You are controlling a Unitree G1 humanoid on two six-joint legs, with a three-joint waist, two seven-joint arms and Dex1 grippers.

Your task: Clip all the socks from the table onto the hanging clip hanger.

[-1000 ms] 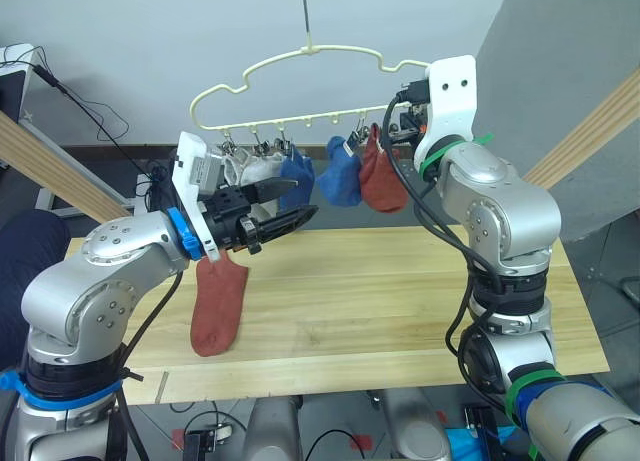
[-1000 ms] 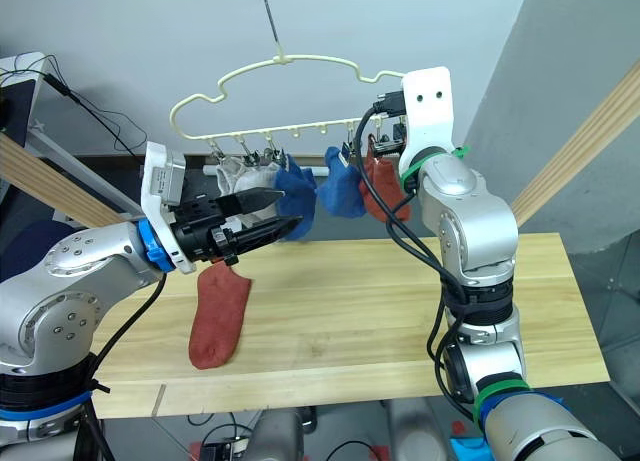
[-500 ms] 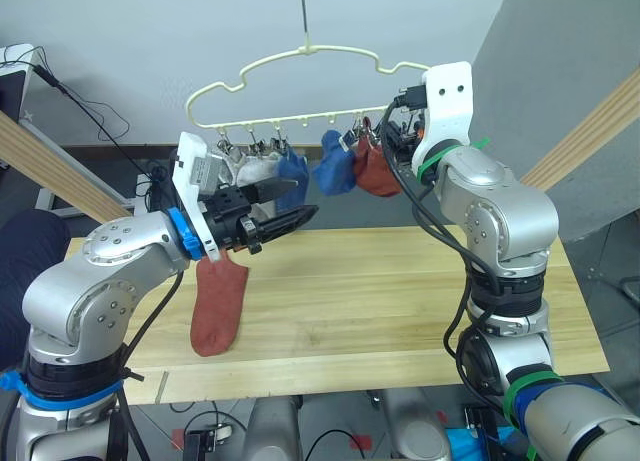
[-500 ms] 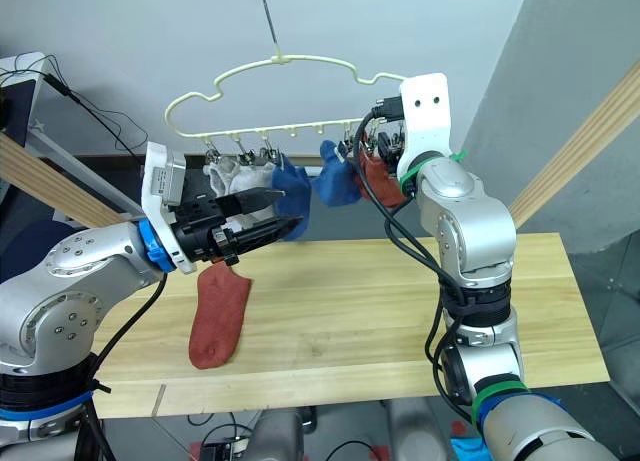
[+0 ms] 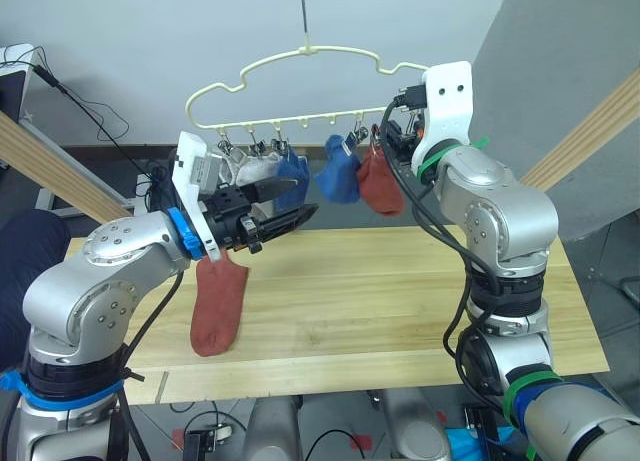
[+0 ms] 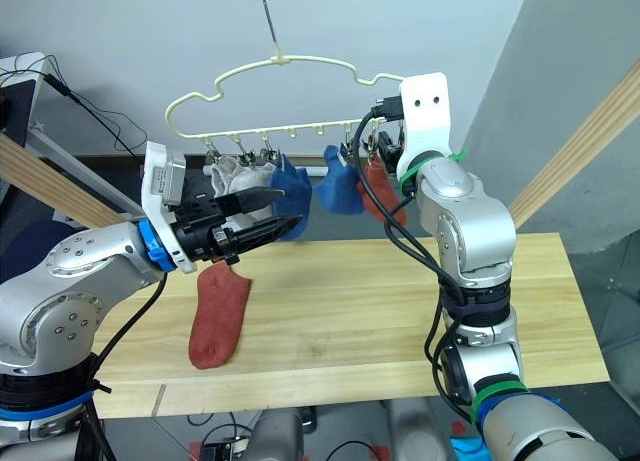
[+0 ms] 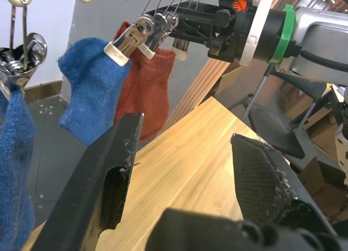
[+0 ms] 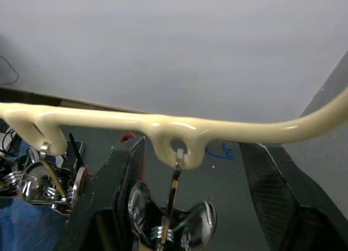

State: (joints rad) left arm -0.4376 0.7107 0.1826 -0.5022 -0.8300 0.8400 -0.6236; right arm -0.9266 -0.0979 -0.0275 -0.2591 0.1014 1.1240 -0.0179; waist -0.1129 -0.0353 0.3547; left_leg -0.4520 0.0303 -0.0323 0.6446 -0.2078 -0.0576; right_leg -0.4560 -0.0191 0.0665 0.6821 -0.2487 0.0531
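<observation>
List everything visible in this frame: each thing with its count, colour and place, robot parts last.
Clip hanger: one, pale yellow, hanging above the table's far edge.
Grey socks: apparently two, bunched on the hanger's left clips.
Blue socks: two, clipped mid-hanger.
Hanging red sock: one, rust-red, clipped at the right end.
Red sock on table: one, rust-red, lying flat at the left.
Table: one, light wood.
Wooden poles: two, slanting at either side.
Left hand: open, empty, above the table.
Right hand: open, raised at the hanger's right clips.
</observation>
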